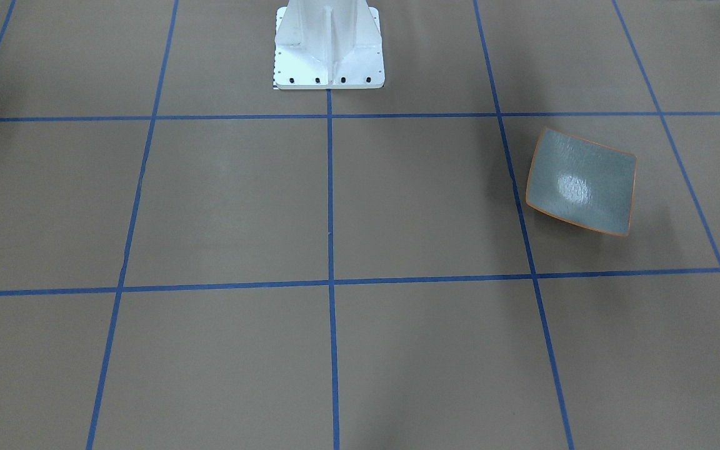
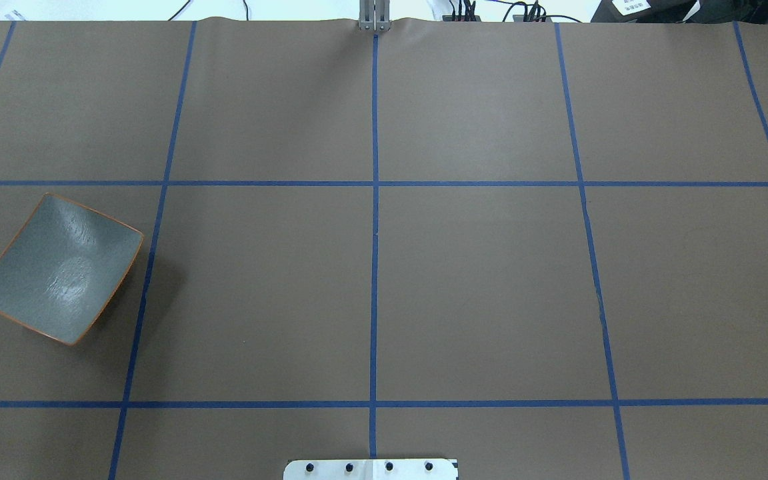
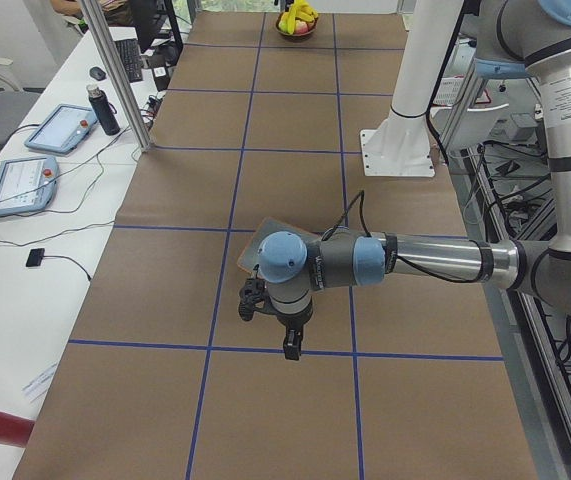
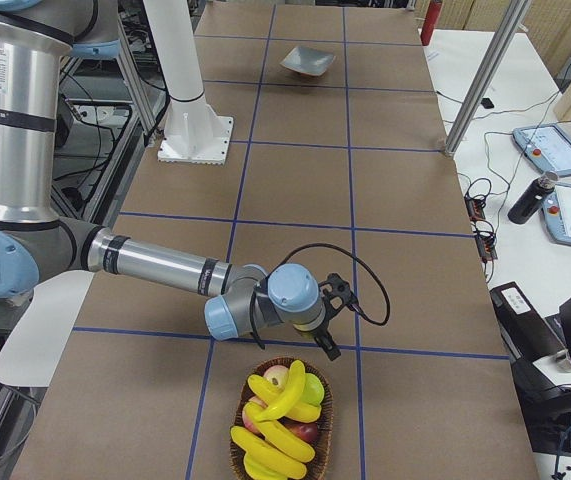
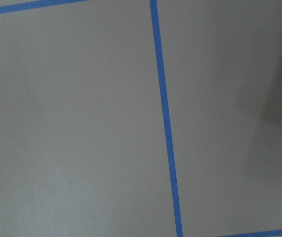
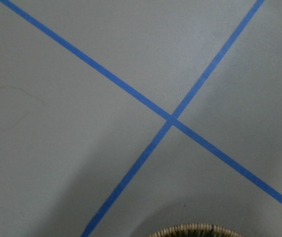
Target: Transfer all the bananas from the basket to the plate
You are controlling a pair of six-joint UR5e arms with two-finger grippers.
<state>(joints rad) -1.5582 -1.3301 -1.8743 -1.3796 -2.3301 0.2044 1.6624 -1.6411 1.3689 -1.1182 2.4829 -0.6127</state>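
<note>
Several yellow bananas [image 4: 283,402] lie with other fruit in a wicker basket [image 4: 326,405] at the table's right end; they also show far off in the exterior left view [image 3: 303,14]. The grey-green plate [image 2: 57,267] with its orange rim sits bare at the table's left side, on the right in the front view [image 1: 580,182]. My right gripper [image 4: 337,320] hovers just beside the basket, whose rim [image 6: 195,229] shows in the right wrist view. My left gripper [image 3: 270,325] hovers beside the plate [image 3: 252,255]. I cannot tell whether either gripper is open or shut.
The white robot base [image 1: 329,44] stands at the table's robot-side edge. A metal post [image 3: 115,75], tablets and a dark bottle [image 3: 105,108] stand on the side table across from the robot. Blue tape lines grid the brown table.
</note>
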